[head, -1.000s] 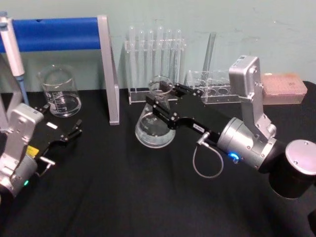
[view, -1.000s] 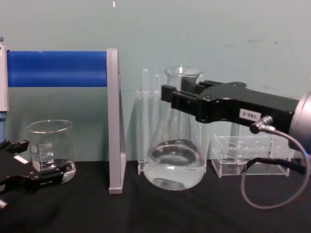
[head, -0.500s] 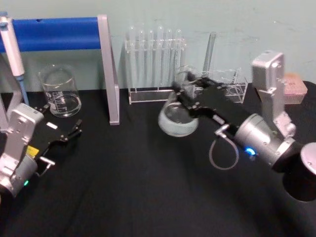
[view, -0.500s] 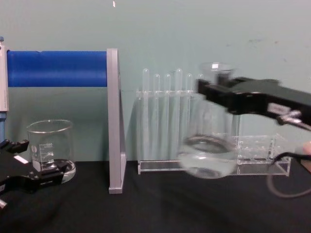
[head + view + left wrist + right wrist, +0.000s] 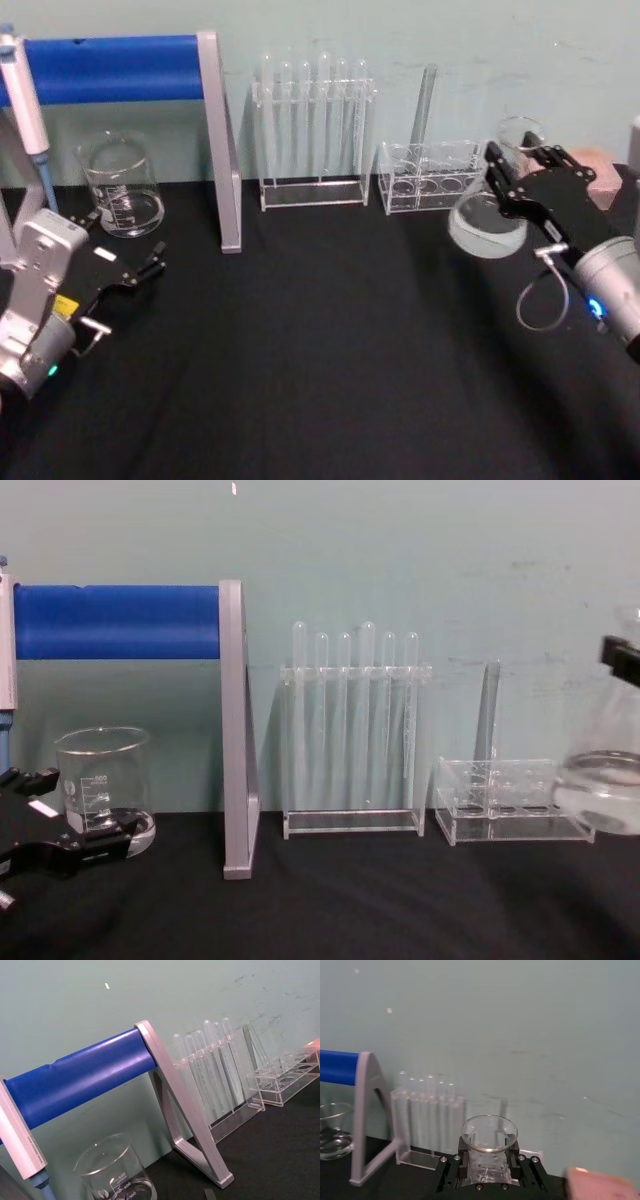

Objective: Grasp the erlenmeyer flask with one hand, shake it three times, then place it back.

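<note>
The erlenmeyer flask (image 5: 486, 224), clear glass with some liquid in its wide base, hangs above the black table at the far right. My right gripper (image 5: 521, 156) is shut on its neck just under the rim. In the right wrist view the black fingers (image 5: 451, 1170) clamp both sides of the flask (image 5: 489, 1136) below its round mouth. In the chest view the flask (image 5: 604, 792) shows at the right edge, with a bit of the right gripper (image 5: 624, 661) above it. My left gripper (image 5: 128, 262) rests open at the left, near the beaker.
A glass beaker (image 5: 122, 186) stands at the back left beside a stand with a blue bar (image 5: 110, 68) and grey leg (image 5: 222, 150). A test tube rack (image 5: 312, 130) and a low clear rack (image 5: 425, 177) line the back wall. A pinkish block (image 5: 601, 164) lies behind the flask.
My right gripper has swung the flask from left of centre, in front of the test tube rack, across to the far right. The left arm has not moved.
</note>
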You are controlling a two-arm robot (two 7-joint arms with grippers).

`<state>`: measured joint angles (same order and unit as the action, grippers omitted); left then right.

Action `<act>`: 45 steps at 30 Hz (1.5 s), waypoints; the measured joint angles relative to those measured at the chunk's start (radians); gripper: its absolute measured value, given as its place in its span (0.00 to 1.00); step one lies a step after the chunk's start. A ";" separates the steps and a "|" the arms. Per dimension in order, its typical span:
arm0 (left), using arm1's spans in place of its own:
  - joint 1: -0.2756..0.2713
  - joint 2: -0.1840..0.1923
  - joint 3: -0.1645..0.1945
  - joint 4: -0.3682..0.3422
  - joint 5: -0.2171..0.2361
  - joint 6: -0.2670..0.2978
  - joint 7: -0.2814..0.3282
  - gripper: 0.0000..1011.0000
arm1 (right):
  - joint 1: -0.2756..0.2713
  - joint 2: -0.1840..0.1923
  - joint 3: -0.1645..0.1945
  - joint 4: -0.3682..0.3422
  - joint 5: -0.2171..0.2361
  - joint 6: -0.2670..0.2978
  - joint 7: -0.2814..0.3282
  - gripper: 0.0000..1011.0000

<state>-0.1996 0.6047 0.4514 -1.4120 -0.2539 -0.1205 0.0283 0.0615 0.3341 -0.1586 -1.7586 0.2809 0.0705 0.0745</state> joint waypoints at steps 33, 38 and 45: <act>0.000 0.000 0.000 0.000 0.000 0.000 0.000 0.99 | 0.112 -0.001 -0.207 0.067 0.063 -0.028 0.348 0.45; 0.000 0.000 0.000 0.000 0.000 0.000 0.000 0.99 | 0.124 0.006 -0.219 0.077 0.076 -0.031 0.351 0.45; 0.000 0.000 0.000 0.000 0.000 0.000 0.000 0.99 | 0.115 0.016 -0.186 0.080 0.083 -0.036 0.290 0.45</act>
<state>-0.1996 0.6047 0.4514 -1.4120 -0.2539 -0.1205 0.0283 0.1765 0.3497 -0.3444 -1.6788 0.3641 0.0344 0.3649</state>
